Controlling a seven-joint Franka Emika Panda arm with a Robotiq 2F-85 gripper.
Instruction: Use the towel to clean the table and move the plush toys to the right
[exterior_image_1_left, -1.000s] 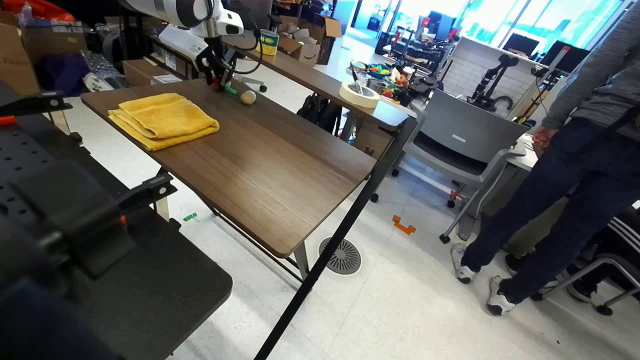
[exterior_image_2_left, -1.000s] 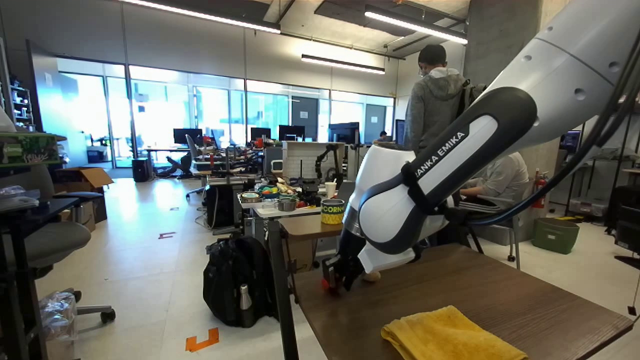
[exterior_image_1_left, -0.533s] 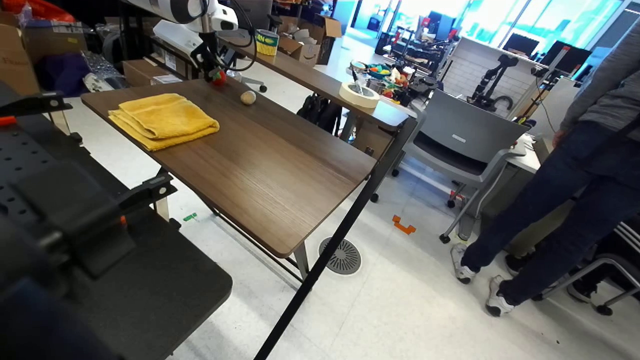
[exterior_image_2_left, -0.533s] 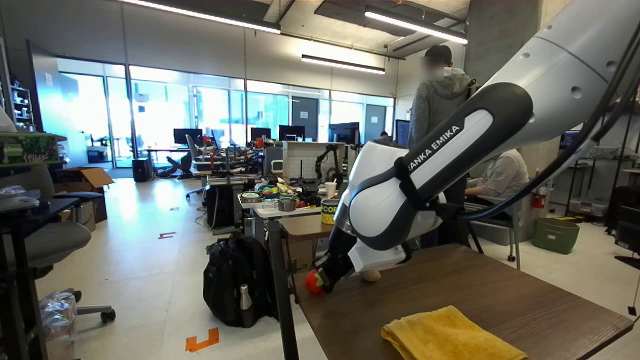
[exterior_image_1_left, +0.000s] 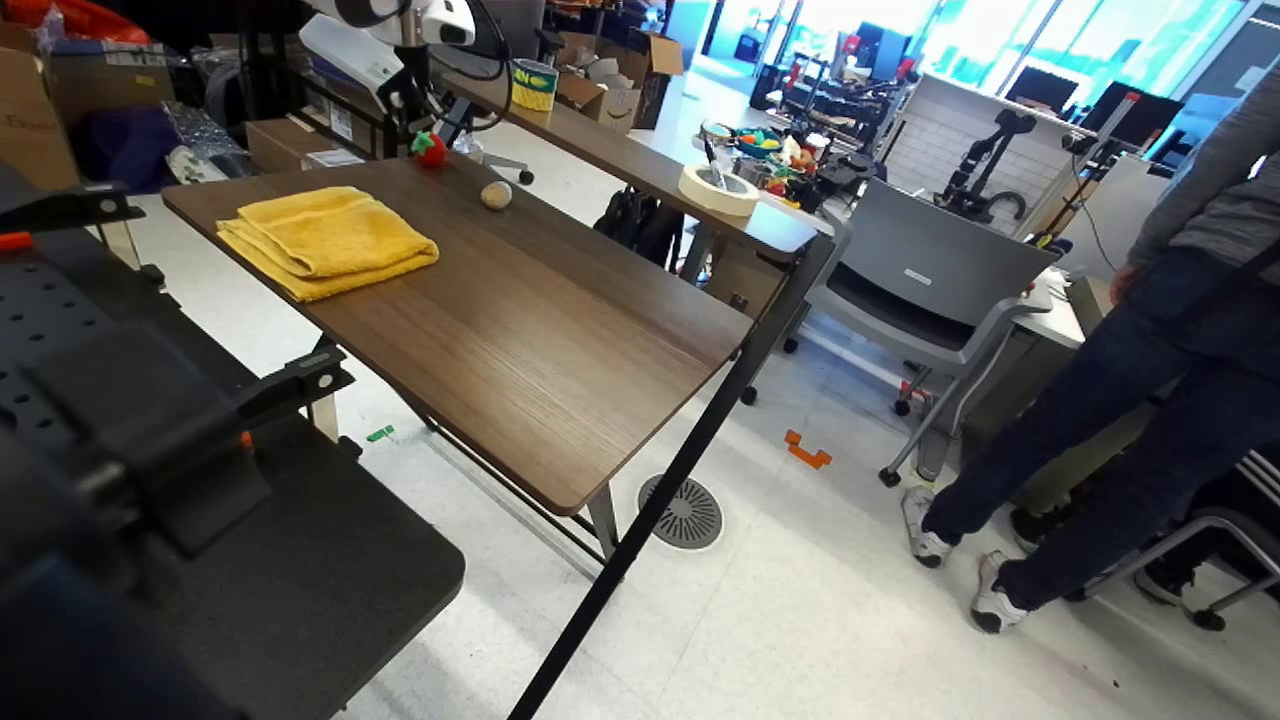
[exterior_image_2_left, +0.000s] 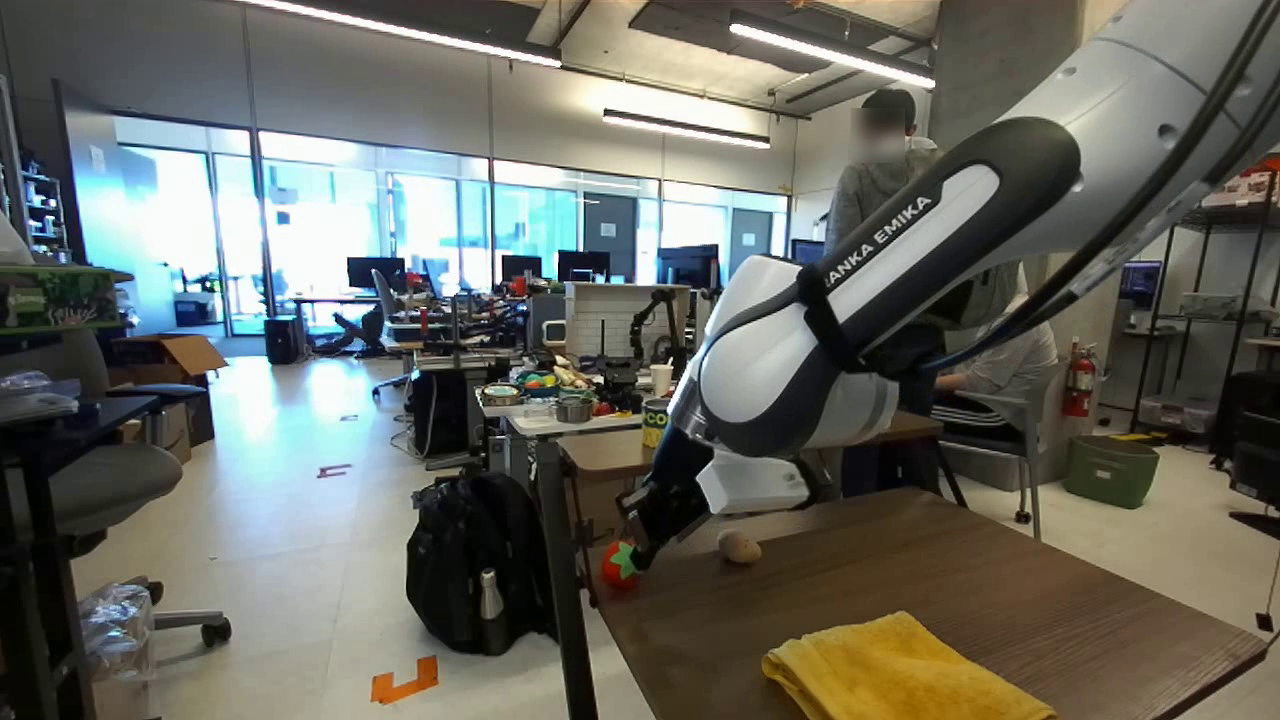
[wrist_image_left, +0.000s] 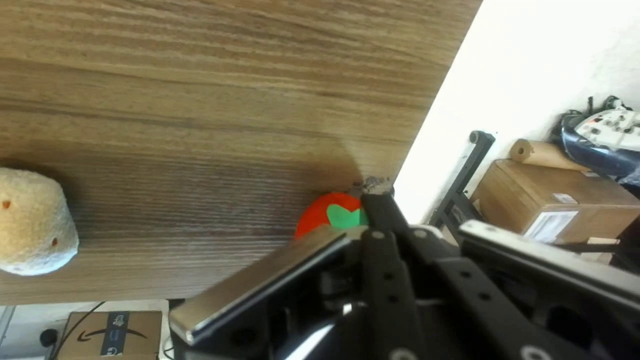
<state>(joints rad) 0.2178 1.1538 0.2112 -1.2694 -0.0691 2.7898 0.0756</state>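
The closed gripper (wrist_image_left: 378, 194) is beside the red toy (exterior_image_2_left: 620, 566). The beige toy (exterior_image_2_left: 739, 547) lies near that; the towel (exterior_image_1_left: 330, 242), farther.

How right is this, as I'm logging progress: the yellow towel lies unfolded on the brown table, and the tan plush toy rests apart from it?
Not unfolded: an exterior view shows the yellow towel folded in layers. It does lie on the brown table, and the tan plush toy rests apart from it.

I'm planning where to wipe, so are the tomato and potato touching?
Apart: the wrist view shows a wide stretch of table between the tomato and the potato.
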